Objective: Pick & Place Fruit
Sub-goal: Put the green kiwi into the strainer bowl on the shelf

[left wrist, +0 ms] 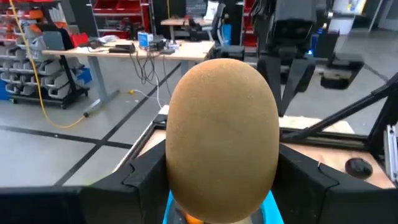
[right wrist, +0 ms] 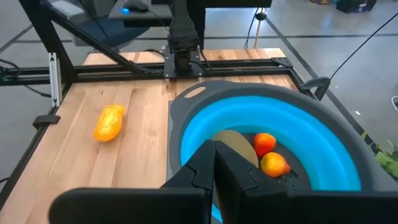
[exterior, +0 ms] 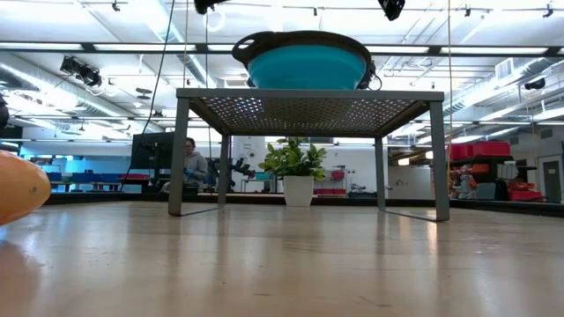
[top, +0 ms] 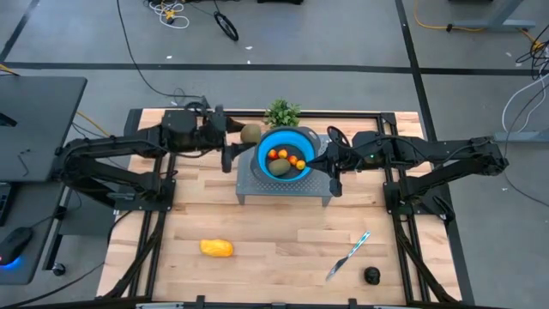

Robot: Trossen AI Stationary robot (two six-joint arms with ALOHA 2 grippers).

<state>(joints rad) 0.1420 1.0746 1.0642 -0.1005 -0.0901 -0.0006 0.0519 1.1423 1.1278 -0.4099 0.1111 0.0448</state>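
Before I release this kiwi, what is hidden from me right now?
- Left wrist view: the kiwi in the left hand blocks the blue bowl below.
- Low view: the bowl's contents sit behind its wall; the yellow-orange fruit is cut by the edge.
- Right wrist view: the right hand covers part of the bowl's floor.

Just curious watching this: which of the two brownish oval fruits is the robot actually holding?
The olive-brown oval beside the blue bowl, clamped in the left gripper. The other oval lies inside the bowl among the small orange fruits.
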